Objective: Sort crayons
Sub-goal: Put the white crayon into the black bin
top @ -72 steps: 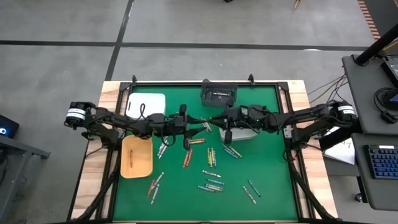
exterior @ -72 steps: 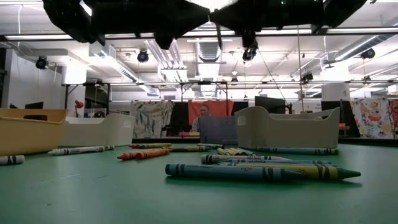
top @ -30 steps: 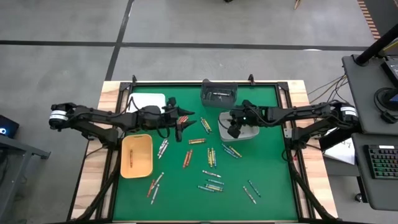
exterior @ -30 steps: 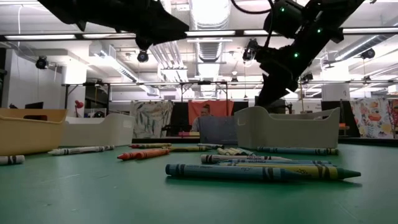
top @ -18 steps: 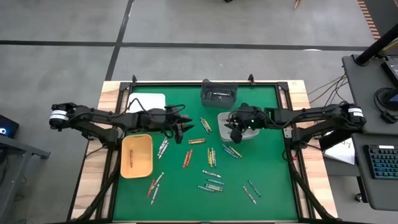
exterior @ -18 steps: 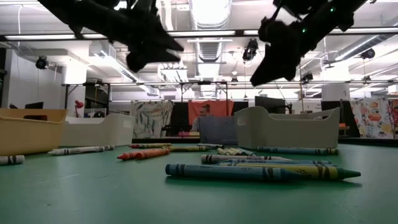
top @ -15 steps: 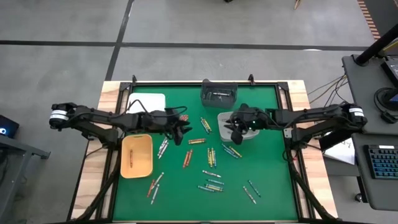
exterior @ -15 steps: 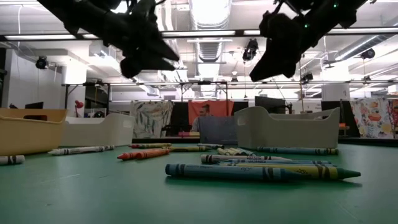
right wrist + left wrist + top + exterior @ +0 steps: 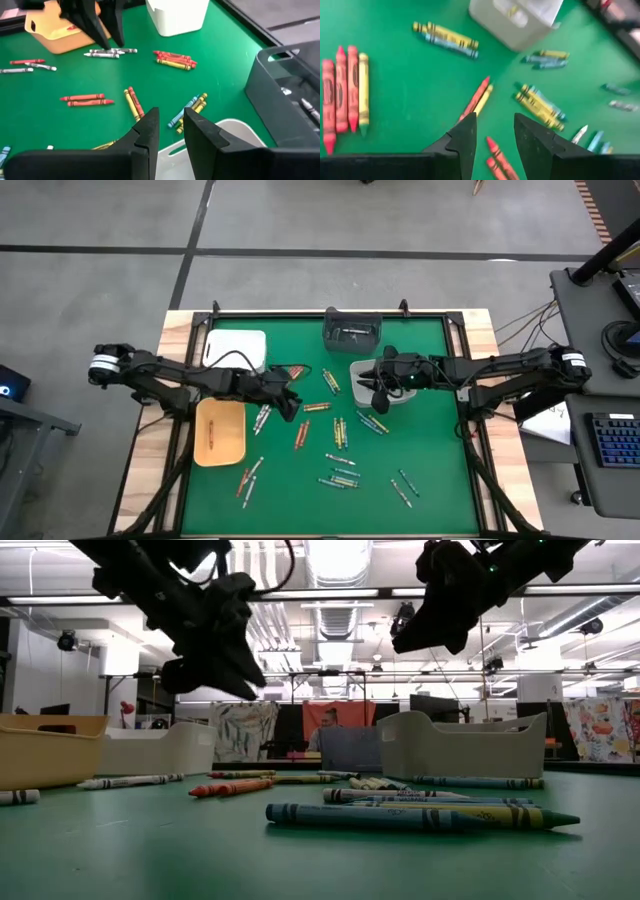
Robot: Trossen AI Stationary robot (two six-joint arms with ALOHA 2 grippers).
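- The tabletop [image 9: 440, 480] carries four bins along its far half — a white tray [image 9: 236, 348] at the far left corner, an orange tray [image 9: 221, 431] at the left edge, a dark bin [image 9: 352, 333] at the middle of the far edge, and a pale bin [image 9: 400, 393] right of centre. With four bins to choose from, the main risk is a stick dropped into the wrong one.
- The crayons [image 9: 340, 432] lie scattered over the middle and near part of the tabletop, many in tight pairs and bundles. Closing on a bundle could lift two colours at once, or flick a neighbour away, because the sticks touch side by side.
- The left tool [image 9: 284, 400] hangs above the tabletop just right of the orange tray, over a pair of red-orange and yellow sticks [image 9: 479, 97]. If it descends off-line, one finger could land on a stick and roll it rather than straddle it.
- The left tool's fingers stand a narrow gap apart — nothing between them, nothing touched.
- The right tool [image 9: 380, 387] hovers at the pale bin's left rim; coming down here it could clip the rim and shove the bin.
- Its fingers are likewise narrowly parted and empty.
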